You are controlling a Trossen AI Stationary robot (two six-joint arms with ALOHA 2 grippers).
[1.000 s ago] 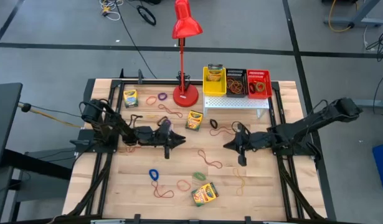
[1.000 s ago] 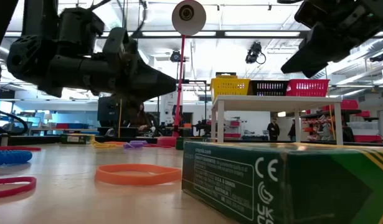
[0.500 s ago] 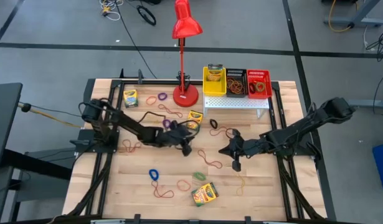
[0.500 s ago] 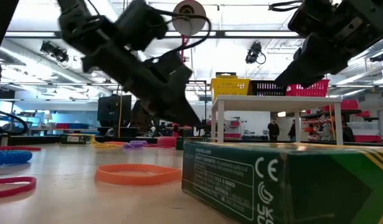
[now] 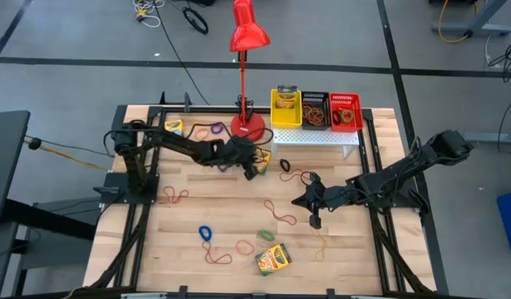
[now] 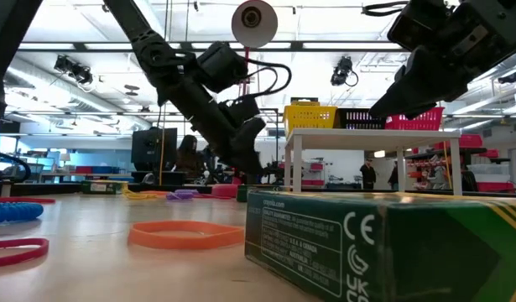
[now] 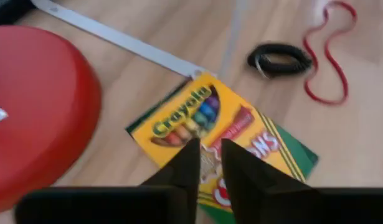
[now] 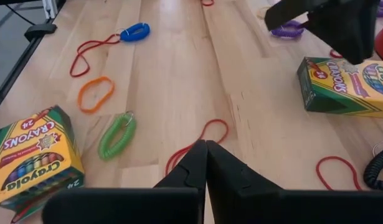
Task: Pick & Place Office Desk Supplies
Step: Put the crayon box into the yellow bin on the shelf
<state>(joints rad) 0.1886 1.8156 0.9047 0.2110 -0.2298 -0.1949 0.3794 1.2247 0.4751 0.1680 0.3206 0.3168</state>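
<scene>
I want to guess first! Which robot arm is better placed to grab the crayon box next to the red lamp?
Probably the left. The left gripper hangs right over that crayon box, fingers slightly apart. The right gripper is shut and farther off, mid-table.

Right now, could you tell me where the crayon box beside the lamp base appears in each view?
High view: crayon box under the left gripper, by the red lamp base.
Low view: cannot tell.
Left wrist view: centre, lamp base beside it.
Right wrist view: box at the edge.
</scene>
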